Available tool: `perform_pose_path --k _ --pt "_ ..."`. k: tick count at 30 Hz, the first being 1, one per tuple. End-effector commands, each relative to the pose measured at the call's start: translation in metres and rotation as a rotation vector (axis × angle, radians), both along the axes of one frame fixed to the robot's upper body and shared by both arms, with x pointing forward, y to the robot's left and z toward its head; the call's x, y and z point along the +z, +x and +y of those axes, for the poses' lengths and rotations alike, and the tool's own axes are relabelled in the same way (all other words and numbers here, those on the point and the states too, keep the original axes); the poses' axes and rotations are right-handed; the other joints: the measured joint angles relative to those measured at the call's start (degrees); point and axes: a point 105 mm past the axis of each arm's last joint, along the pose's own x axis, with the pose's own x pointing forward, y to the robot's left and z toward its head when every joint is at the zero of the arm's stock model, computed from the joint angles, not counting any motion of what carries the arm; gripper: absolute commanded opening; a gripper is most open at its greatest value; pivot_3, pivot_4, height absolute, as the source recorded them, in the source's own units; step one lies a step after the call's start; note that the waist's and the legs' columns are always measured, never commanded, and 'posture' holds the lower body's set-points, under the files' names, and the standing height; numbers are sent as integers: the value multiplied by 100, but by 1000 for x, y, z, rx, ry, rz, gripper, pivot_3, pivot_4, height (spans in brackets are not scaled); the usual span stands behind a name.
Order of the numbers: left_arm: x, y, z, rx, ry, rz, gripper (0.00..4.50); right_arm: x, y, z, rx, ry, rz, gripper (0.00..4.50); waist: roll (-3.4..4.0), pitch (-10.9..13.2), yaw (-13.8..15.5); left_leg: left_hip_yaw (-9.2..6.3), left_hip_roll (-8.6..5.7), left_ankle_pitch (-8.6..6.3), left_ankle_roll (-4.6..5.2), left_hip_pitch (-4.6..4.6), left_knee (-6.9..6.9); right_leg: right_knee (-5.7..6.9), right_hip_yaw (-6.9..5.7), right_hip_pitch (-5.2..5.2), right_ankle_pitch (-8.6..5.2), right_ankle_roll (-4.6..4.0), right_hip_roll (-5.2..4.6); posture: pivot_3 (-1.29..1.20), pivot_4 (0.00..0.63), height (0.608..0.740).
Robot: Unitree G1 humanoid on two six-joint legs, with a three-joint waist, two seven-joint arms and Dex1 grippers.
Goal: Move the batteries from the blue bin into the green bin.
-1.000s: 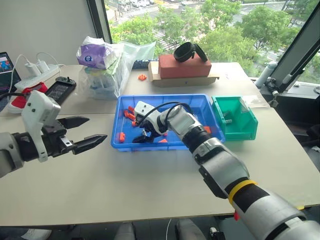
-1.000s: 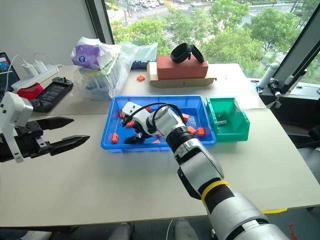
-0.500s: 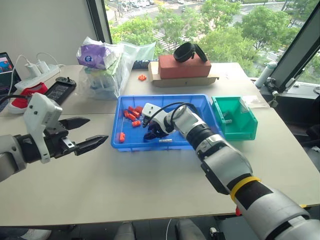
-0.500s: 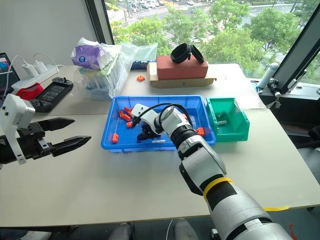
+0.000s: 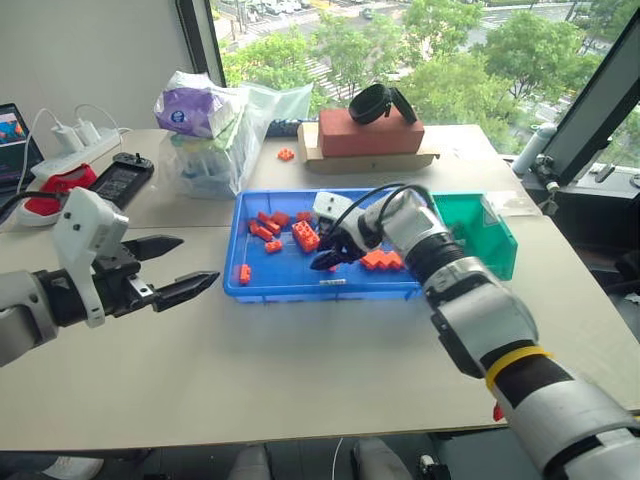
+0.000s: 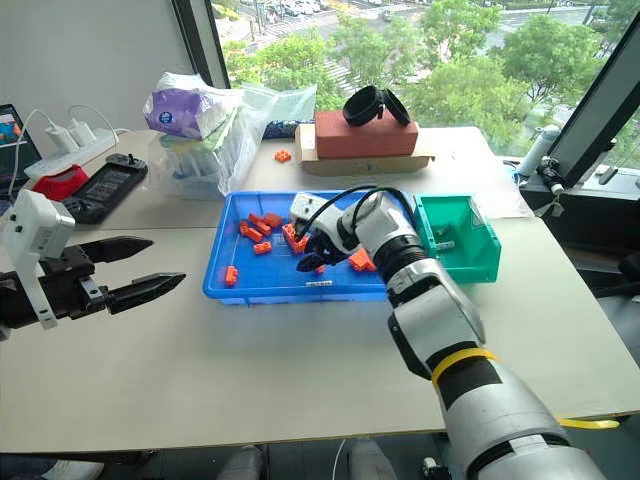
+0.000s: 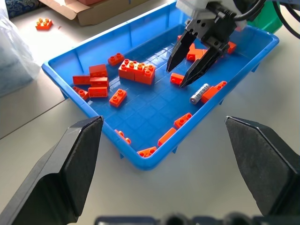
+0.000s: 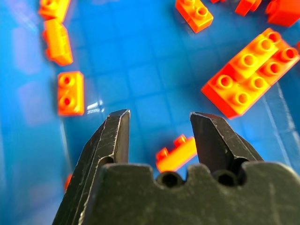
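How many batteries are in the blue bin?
1. The battery lies near the blue bin's front wall, beside an orange brick. Others may be hidden behind the right arm.

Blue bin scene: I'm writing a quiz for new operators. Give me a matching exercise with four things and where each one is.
Things:
1. battery
2. right gripper
3. left gripper
4. lone orange brick

Places:
A. over the bare table, left of the blue bin, jaws open
B. lying in the blue bin near its front wall
C. on the table beyond the blue bin
D. over the blue bin, jaws apart and empty

Pairs: 1-B, 2-D, 3-A, 4-C
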Motion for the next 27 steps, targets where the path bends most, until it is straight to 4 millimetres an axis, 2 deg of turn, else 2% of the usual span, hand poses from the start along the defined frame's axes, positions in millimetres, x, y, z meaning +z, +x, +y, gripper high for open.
perform_pose_path --k 1,7,21,27 --pt "10 2 -2 -10 9 -61 4500 -4 -6 3 74 -45 -12 2435 0 0 -13 0 2 0 0 1 0 0 0 0 0 0 1 0 150 740" --pt "10 3 -6 -24 2 -65 4500 -18 -5 -5 65 -92 5 2435 -1 0 8 0 1 1 -1 0 -1 0 0 0 0 -1 0 0 150 740" --pt "9 4 -5 -24 8 -55 4500 -28 -6 -10 79 -135 6 2435 -1 0 7 0 1 1 -1 2 0 0 -1 4 0 -1 0 0 150 740" --pt "9 5 -5 -25 10 -56 4500 -33 -7 -19 102 -180 -3 2435 -1 0 17 0 1 1 -1 3 0 0 -1 4 0 -1 0 0 150 740"
